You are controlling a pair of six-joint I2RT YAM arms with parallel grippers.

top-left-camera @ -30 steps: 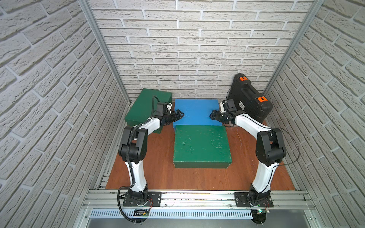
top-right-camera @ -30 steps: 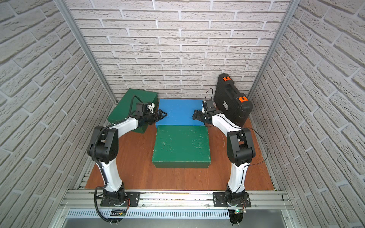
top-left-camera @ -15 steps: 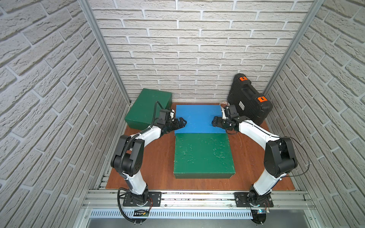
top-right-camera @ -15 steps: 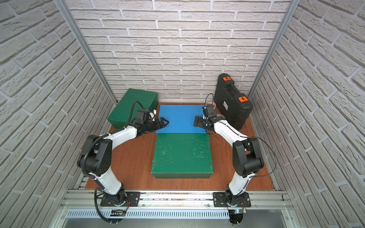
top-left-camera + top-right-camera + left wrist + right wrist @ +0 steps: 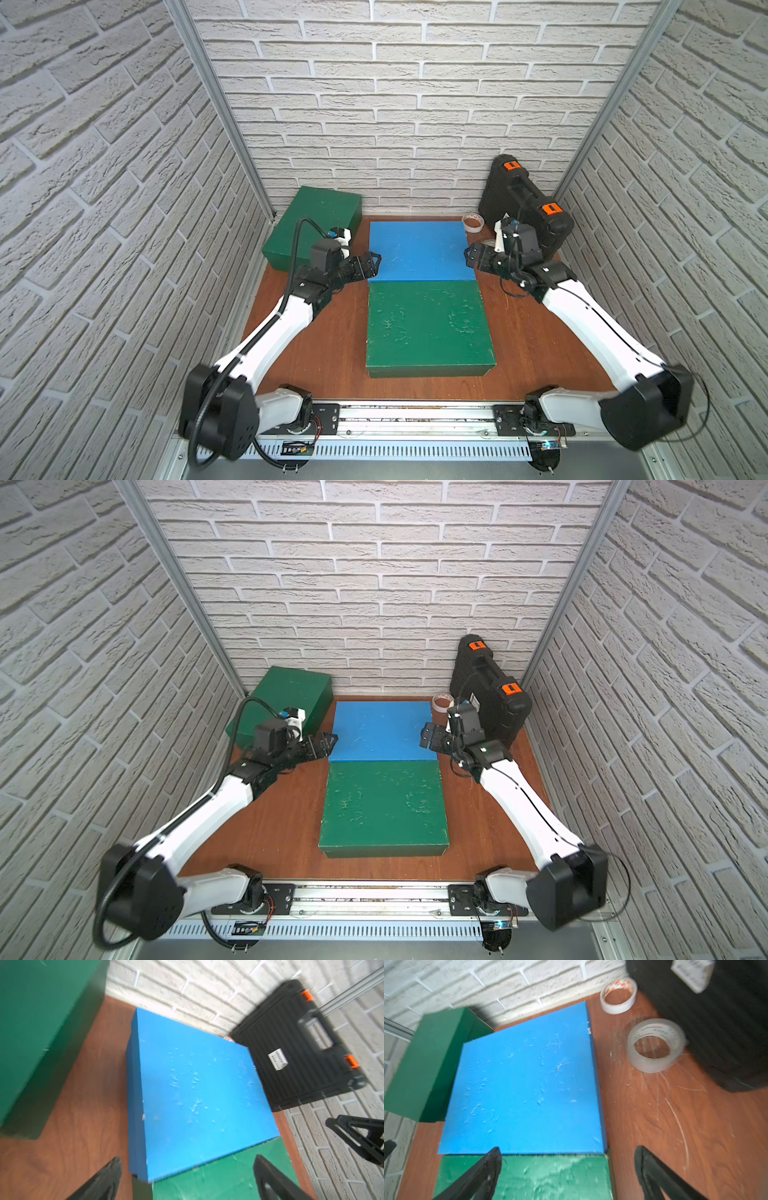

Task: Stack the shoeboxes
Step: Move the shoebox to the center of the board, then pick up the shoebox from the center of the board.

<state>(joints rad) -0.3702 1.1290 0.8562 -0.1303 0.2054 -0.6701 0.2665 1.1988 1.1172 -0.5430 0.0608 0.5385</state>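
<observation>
Nothing is stacked yet: blue shoebox, near green shoebox and far-left green shoebox are laid singly. Left gripper and right gripper are seen open, empty.

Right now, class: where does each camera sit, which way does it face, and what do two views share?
Top views: high above the base rail, facing down toward the back wall; both arms show.
Left wrist: on the left arm, facing over the blue shoebox toward the black case; own open jaws show.
Right wrist: on the right arm, facing over the blue shoebox toward the far green shoebox; own open jaws show.
Shared: both wrist views show the blue shoebox and near green shoebox.
</observation>
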